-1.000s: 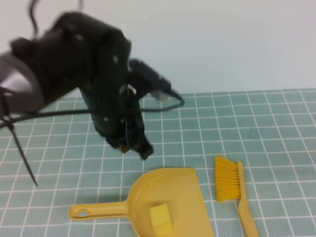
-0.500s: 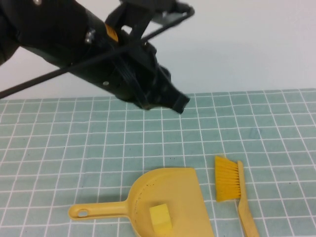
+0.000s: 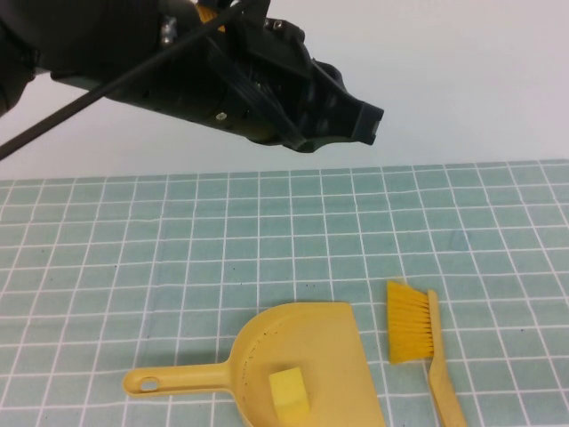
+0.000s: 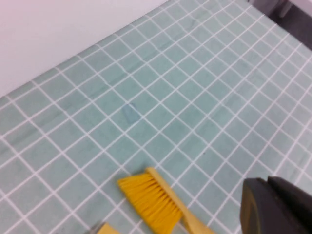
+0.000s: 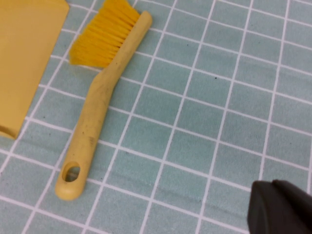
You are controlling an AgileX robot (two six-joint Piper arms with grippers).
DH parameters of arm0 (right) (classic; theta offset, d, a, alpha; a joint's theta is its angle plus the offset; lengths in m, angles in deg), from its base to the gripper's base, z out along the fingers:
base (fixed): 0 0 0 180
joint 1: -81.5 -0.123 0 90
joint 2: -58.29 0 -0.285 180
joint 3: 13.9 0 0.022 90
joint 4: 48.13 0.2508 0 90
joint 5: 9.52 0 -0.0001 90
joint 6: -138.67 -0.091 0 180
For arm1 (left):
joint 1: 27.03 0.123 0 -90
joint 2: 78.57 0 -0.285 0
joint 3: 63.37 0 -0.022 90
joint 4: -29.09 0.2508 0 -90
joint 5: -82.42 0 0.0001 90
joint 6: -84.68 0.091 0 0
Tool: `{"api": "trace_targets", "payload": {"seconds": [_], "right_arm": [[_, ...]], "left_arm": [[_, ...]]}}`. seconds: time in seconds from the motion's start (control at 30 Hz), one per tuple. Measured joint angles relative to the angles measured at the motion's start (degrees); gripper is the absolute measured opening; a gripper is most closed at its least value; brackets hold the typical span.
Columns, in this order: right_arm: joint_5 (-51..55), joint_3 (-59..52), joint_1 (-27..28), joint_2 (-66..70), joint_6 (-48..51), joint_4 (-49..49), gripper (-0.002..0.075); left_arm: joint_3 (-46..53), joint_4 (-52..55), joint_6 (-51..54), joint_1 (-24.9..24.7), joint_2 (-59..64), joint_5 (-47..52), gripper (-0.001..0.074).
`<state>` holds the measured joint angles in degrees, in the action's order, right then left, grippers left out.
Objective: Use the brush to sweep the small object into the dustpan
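Cube [image 3: 289, 392]: inside dustpan [image 3: 333, 338]; sweep judged done. Brush [image 3: 412, 325]: flat on mat, just beside pan. Left gripper [image 3: 363, 124]: raised high, closed, empty. Right gripper [image 5: 280, 207]: above mat near brush, closed, empty.

A pale green surface [image 3: 133, 267] ruled with a white grid carries a yellow dustpan [image 3: 329, 356] near its front edge, handle pointing left. Just beside the pan's right side, apart from it, lies a yellow brush [image 3: 418, 338], bristles toward the pan.
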<state>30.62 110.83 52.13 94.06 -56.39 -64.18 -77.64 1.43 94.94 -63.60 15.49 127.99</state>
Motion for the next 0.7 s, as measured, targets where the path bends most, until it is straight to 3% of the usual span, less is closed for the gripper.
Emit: {"api": "trace_targets", "payload": {"seconds": [0.3,0.57,0.7], "right_arm": [[0.0,0.0,0.0,-0.1,0.0,0.0,-0.0001],[0.0,0.0,0.0,-0.1,0.0,0.0,-0.0001],[0.0,0.0,0.0,-0.1,0.0,0.0,-0.0001]], "left_arm": [[0.0,-0.5,0.0,0.0,0.0,2.5,0.0000],[0.0,2.6,-0.5,0.2,0.0,-3.6,0.0000],[0.0,5.8,-4.1,3.0,-0.8,-1.9,0.0000]]}}
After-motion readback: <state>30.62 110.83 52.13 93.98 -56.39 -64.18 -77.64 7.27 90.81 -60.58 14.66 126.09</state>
